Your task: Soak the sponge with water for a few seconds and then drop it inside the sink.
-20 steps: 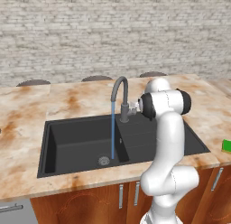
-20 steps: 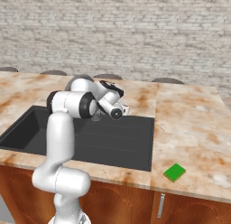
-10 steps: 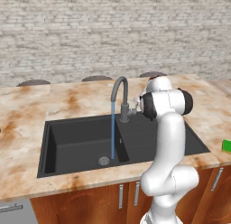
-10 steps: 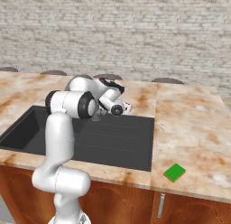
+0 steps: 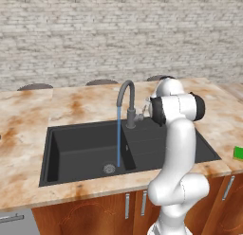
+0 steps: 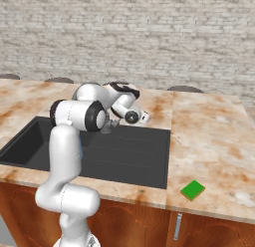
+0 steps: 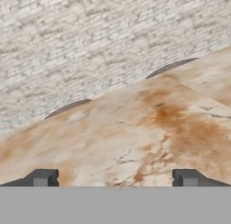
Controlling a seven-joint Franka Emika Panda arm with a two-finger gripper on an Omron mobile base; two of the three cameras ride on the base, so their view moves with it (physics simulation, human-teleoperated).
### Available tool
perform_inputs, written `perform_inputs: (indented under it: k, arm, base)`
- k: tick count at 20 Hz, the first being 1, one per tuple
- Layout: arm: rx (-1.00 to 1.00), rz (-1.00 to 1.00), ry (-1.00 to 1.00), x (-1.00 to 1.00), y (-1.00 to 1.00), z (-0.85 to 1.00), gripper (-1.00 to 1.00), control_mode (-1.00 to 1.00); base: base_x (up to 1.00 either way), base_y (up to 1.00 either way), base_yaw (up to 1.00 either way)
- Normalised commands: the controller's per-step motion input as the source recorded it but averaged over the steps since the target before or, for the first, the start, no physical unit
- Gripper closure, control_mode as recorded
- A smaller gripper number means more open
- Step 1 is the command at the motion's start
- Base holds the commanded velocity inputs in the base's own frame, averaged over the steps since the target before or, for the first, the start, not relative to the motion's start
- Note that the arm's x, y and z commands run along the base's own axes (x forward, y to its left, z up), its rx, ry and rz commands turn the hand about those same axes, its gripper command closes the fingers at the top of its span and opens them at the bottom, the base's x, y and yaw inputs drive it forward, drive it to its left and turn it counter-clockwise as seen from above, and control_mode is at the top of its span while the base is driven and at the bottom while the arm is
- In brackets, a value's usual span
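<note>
The green sponge (image 6: 192, 189) lies flat on the marble counter, right of the sink's front corner, and its edge shows at the far right (image 5: 238, 152). The black sink (image 5: 71, 149) holds a round drain (image 5: 109, 168). A thin blue stream of water (image 5: 118, 139) runs from the grey curved faucet (image 5: 128, 94) into the basin. My gripper (image 6: 143, 116) hovers over the sink's back right part, near the faucet and far from the sponge. In the hand view my gripper (image 7: 115, 178) faces the counter and wall, its tips wide apart and open with nothing between them.
The drainboard (image 6: 134, 151) fills the sink's right half. Dark chair backs (image 5: 35, 86) (image 5: 102, 81) show behind the counter's far edge, under the brick wall (image 7: 90, 33). Bare marble (image 6: 214, 136) stretches right of the sink. Wooden cabinet doors (image 5: 95, 215) are below.
My hand has shifted a little to the right above the sink's back edge, still open. The water keeps running and the sponge has not moved.
</note>
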Motion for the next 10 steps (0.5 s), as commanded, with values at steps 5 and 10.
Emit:
perform_inputs:
  k: [5,10]
  arm:
    - [0.05,-0.09,0.23,-0.04,-0.47,0.48,-1.00,-1.00]
    - [0.06,-0.10,0.25,-0.04,-0.56,0.63,-1.00,-1.00]
  base:
    - [0.00,0.00,0.00]
    - [0.00,0.00,0.00]
